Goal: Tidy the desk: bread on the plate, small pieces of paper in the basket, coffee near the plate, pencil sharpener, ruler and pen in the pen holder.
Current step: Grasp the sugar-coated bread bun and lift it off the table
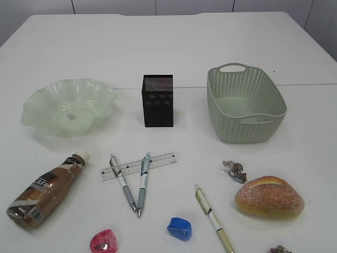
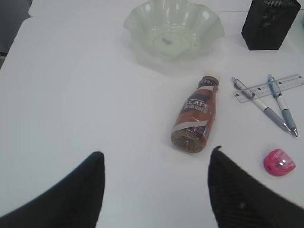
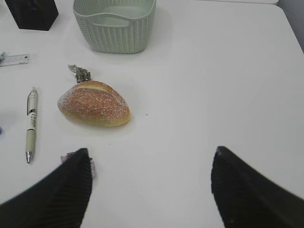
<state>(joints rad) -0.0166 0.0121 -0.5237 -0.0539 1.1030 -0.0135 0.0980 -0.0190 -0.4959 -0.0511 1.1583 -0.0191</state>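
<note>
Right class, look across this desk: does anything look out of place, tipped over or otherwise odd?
Yes. The coffee bottle lies on its side, not upright, in front of the empty plate. Two pens lie crossed over the ruler, and crumpled paper scraps sit loose beside the bread.

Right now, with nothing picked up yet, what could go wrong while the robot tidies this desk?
1. The coffee bottle lies on its side, so it may roll away when a gripper closes on it.
2. Two pens cross over the ruler; lifting the ruler first would likely drag or scatter them.
3. One paper scrap sits close to the bread, so grabbing the bread could knock it aside.
</note>
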